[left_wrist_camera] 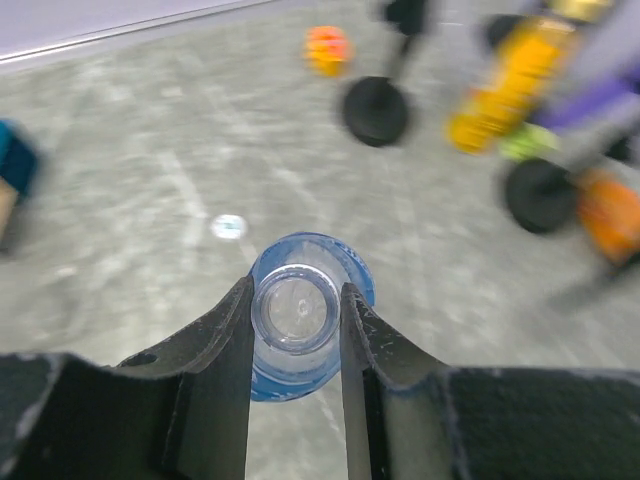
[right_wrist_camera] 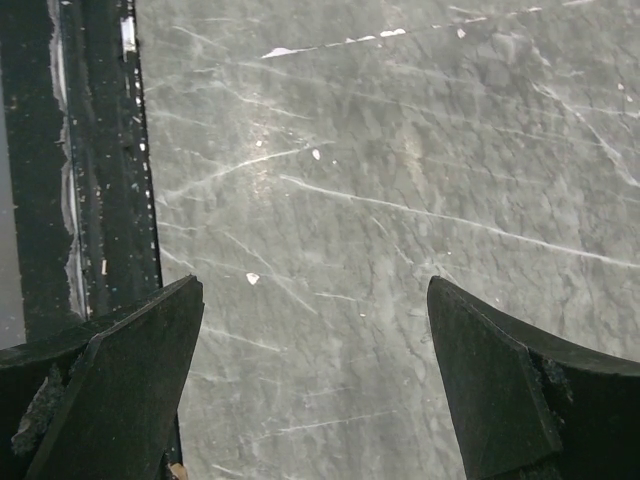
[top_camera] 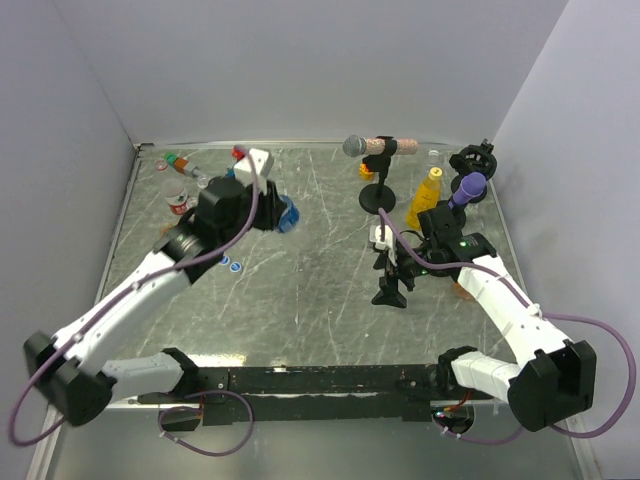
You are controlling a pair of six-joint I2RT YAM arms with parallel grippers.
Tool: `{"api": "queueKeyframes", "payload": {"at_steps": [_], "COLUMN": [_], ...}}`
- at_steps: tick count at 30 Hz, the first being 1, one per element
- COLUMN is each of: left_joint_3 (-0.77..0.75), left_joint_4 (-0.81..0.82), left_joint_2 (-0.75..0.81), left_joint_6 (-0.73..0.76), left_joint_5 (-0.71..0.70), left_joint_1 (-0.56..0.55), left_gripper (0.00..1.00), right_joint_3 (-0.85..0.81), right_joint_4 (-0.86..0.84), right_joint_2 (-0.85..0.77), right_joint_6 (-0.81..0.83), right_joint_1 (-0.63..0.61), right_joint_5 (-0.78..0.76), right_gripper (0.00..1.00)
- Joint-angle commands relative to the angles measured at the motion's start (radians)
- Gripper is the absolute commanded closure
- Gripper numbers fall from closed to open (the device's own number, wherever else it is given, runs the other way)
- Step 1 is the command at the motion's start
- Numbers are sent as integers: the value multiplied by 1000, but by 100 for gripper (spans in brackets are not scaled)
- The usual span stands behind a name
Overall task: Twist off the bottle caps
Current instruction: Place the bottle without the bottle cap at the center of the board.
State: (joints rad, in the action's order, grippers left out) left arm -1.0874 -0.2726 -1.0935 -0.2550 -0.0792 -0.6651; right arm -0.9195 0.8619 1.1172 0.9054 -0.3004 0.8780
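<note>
Bottle (left_wrist_camera: 298,315) clear, blue-banded, pinched in left tool (left_wrist_camera: 296,290).

Soft even light (left-wrist background blurry)

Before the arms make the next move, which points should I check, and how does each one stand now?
1. Left gripper shut on the neck of the clear bottle: ok.
2. That bottle's mouth bare, with no cap on it: ok.
3. Right gripper open and empty above the table: ok.
4. Loose cap lying on the table, apart from both grippers: ok.
5. Base of the held bottle resting on the table: cannot tell.
</note>
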Motion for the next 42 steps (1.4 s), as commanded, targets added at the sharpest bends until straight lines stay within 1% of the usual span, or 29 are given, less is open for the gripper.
{"api": "queueKeyframes", "payload": {"at_steps": [1, 7, 12, 17, 22, 25, 37, 42], "left_joint_3": [-161, -353, -544, -646, -706, -720, -677, -663], "left_joint_4": [-99, -74, -122, -145, -140, -134, -60, -42], "left_joint_2": [-165, -420, -621, -746, -809, -818, -822, -824], "left_joint_6": [39, 77, 95, 85, 76, 69, 54, 43], "left_joint_5": [-209, -240, -231, -203, -172, -165, -149, -140], "left_joint_1": [45, 134, 179, 211, 219, 219, 219, 219], "left_gripper": [99, 99, 99, 99, 99, 99, 99, 97], "right_joint_3": [11, 19, 21, 22, 22, 21, 21, 19], "right_joint_4": [-47, -64, -64, -66, -66, -64, -63, -63], "right_joint_2": [7, 3, 6, 7, 16, 21, 36, 41], "right_joint_6": [-20, -33, -34, -34, -31, -31, -33, -33], "right_joint_1": [4, 0, -2, -2, -5, -6, -9, -9], "right_joint_5": [-27, -50, -50, -53, -60, -66, -77, -77], "right_gripper": [1, 1, 1, 1, 1, 1, 1, 1]}}
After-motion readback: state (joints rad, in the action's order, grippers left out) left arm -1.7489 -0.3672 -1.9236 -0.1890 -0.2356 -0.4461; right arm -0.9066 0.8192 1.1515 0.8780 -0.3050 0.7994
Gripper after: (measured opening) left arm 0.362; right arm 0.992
